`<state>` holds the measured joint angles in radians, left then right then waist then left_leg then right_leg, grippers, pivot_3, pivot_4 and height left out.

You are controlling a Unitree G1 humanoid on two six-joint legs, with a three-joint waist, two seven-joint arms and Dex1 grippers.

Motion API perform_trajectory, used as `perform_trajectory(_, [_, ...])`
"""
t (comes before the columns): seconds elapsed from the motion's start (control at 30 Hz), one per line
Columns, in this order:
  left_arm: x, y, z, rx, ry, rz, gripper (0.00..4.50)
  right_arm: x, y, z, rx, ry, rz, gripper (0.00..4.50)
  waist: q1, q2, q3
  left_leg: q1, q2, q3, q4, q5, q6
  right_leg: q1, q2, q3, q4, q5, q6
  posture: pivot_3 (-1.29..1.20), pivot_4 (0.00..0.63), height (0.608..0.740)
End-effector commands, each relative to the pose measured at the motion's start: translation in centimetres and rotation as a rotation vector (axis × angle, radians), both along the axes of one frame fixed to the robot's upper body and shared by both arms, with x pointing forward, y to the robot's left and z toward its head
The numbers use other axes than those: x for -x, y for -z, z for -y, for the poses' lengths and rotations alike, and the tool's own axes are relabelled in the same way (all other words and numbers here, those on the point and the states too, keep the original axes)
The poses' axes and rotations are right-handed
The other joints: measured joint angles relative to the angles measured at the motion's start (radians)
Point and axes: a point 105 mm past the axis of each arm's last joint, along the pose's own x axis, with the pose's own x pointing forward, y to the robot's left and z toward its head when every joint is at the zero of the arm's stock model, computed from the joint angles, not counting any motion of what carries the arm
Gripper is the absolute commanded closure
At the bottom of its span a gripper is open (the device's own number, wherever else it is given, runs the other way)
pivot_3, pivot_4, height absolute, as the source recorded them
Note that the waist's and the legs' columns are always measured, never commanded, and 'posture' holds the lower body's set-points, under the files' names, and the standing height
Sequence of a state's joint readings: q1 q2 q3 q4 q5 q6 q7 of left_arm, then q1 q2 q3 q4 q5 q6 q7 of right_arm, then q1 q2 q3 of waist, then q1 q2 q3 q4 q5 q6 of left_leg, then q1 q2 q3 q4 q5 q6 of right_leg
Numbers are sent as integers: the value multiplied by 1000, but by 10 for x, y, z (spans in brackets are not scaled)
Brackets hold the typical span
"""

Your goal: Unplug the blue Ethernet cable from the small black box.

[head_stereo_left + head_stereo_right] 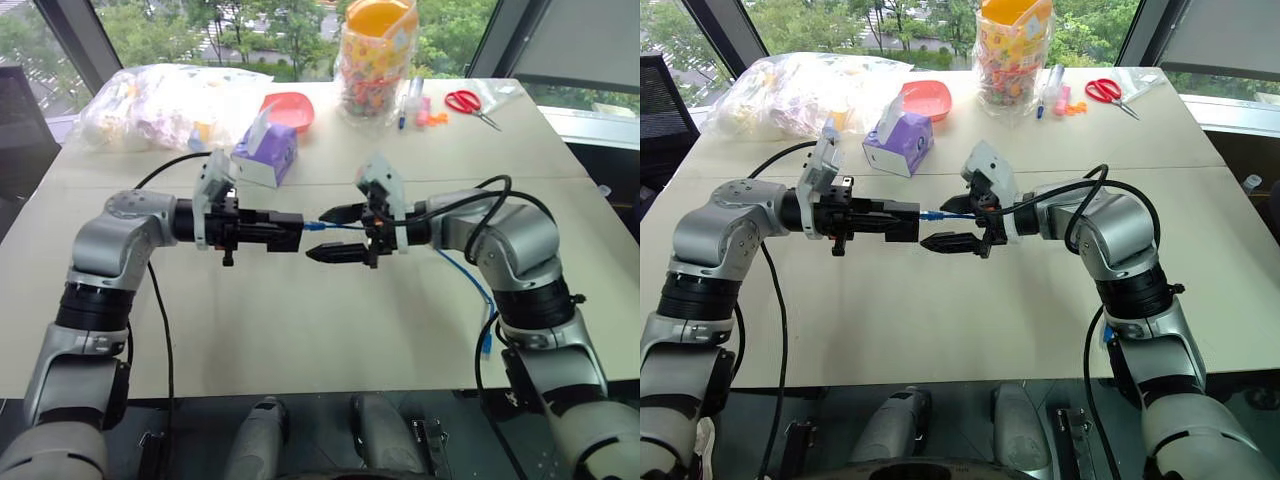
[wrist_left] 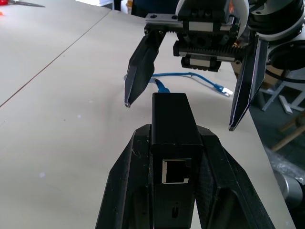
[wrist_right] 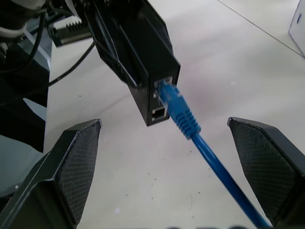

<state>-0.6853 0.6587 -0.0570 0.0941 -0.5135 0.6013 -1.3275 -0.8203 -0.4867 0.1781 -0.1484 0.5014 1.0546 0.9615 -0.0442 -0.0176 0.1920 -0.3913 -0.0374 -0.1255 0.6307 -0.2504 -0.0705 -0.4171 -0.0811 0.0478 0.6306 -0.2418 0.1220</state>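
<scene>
Head cams look down; wrist cams close, facing—share small black box.

You see a light-blue Ethernet cable, matte black box, purple-and-white tissue box, red bowl, red-handled scissors, beige table.

A pale beige table made of two tops pushed together, with a seam between them, stands before tall windows with dark slanted frames. Daylight comes in from green trees outside. A black chair sits at the table's far left corner.
</scene>
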Motion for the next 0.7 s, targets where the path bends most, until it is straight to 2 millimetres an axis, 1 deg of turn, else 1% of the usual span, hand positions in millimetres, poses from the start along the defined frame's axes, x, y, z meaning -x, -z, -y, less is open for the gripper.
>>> perform_trajectory(0.03, [2, -11, -1, 2, 5, 61, 3996, 0, -18, -3, -46, -16, 36, 894, 0, 0, 0, 0, 0, 0, 0, 0, 0, 0, 0, 0, 0, 0, 0, 0, 150, 740])
perform_trajectory(0.1, [2, -10, -1, 2, 1, 62, 3996, 2, -18, -4, -40, -27, 31, 1893, 0, 0, 0, 0, 0, 0, 0, 0, 0, 0, 0, 0, 0, 0, 0, 0, 150, 740])
perform_trajectory(0.13, [2, -9, -1, 1, 0, 62, 3996, 3, -18, -5, -36, -35, 24, 2308, 0, 0, 0, 0, 0, 0, 0, 0, 0, 0, 0, 0, 0, 0, 0, 0, 150, 740])
perform_trajectory(0.33, [2, -10, -2, 9, -13, 60, 3996, 9, -18, -8, -23, -58, 16, 2308, 0, 0, 0, 0, 0, 0, 0, 0, 0, 0, 0, 0, 0, 0, 0, 0, 150, 740])
perform_trajectory(0.7, [1, -11, 0, 22, -23, 62, 3996, 9, -15, -12, -11, -68, 27, 2308, 0, 0, 0, 0, 0, 0, 0, 0, 0, 0, 0, 0, 0, 0, 0, 0, 150, 740])
